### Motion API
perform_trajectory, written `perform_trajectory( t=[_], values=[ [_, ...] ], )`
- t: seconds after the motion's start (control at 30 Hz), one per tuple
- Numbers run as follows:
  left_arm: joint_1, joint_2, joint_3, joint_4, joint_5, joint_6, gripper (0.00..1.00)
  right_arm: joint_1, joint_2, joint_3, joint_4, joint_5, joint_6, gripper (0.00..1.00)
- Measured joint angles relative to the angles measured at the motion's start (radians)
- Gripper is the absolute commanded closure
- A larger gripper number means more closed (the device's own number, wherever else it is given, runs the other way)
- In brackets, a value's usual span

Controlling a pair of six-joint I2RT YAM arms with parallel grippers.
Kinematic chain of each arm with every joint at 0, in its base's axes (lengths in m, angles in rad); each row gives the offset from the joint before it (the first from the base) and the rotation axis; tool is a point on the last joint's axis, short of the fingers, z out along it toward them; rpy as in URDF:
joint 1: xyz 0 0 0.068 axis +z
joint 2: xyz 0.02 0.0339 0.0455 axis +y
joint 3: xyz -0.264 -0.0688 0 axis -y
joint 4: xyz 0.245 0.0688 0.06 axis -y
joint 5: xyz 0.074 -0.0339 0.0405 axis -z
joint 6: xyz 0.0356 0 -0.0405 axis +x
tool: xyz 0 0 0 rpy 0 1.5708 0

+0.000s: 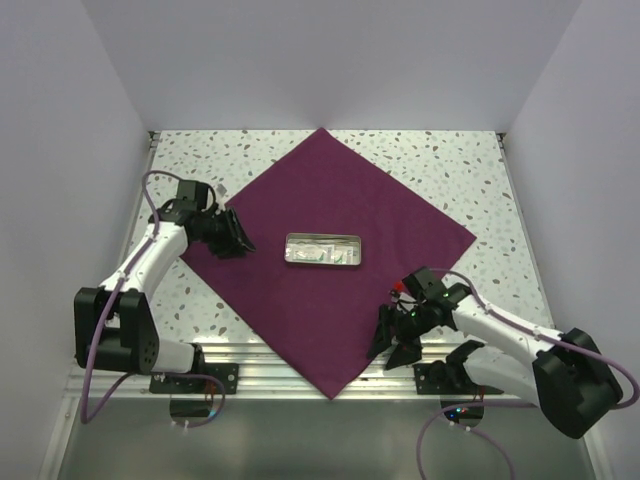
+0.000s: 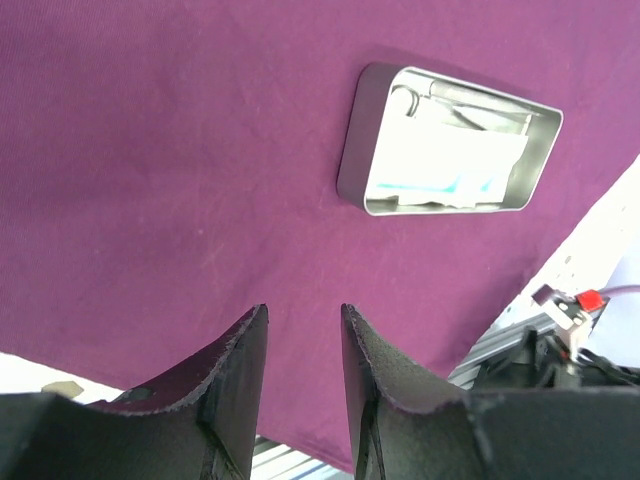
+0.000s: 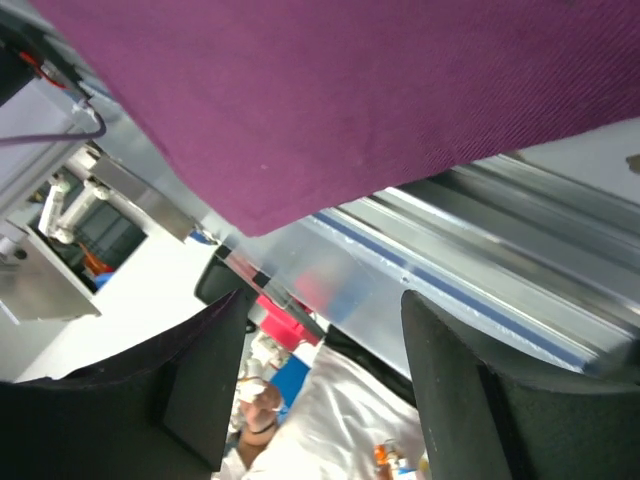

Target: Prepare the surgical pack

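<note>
Since the cloth (image 1: 330, 180) lies flat as a diamond with no corner folded in, I'd say wrapping hasn't started; only the loading looks done.

- Nearest: the cloth's front corner overhangs the rail (image 1: 270, 362) at the desk (image 1: 440, 160) edge, just beside the right claw (image 1: 395, 340). That claw is spread wide and empty. Its wrist view shows the hem ahead of it and bare rail between the fingers (image 3: 440, 360).
- Mid: the tray (image 1: 288, 250) sits at the cloth's centre, ahead of the right claw and level with the left. It holds white gauze (image 2: 450, 165); the rest is too washed out to tell.
- The left claw (image 1: 235, 240) is over the cloth's side corner, part open and holding nothing, with flat fabric showing through the gap.
- Left to do, as I judge it: fold the corners over the tray.
- Room: bare desk flanks each claw. The far corner of the cloth runs almost to the back wall (image 1: 320, 60), so there's little slack there. The rail lip could snag the hanging corner.
</note>
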Motion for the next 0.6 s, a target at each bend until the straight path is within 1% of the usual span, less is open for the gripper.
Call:
perform_trajectory(
  t=[0.07,0.17,0.37,0.6],
  values=[
    [0.000,-0.007,0.000,-0.015,0.000,0.000,0.61,0.020,0.006,-0.032,0.056,0.002,0.063,0.41],
    [0.000,-0.021,0.000,-0.025,0.000,0.000,0.61,0.031,0.031,-0.062,0.137,0.006,0.147,0.41],
    [0.000,-0.040,0.004,-0.038,0.000,-0.004,0.61,0.060,0.101,-0.076,0.238,0.040,0.275,0.37],
    [0.000,-0.040,0.041,-0.047,0.000,-0.004,0.61,0.078,0.105,-0.076,0.257,0.084,0.341,0.36]
  ],
)
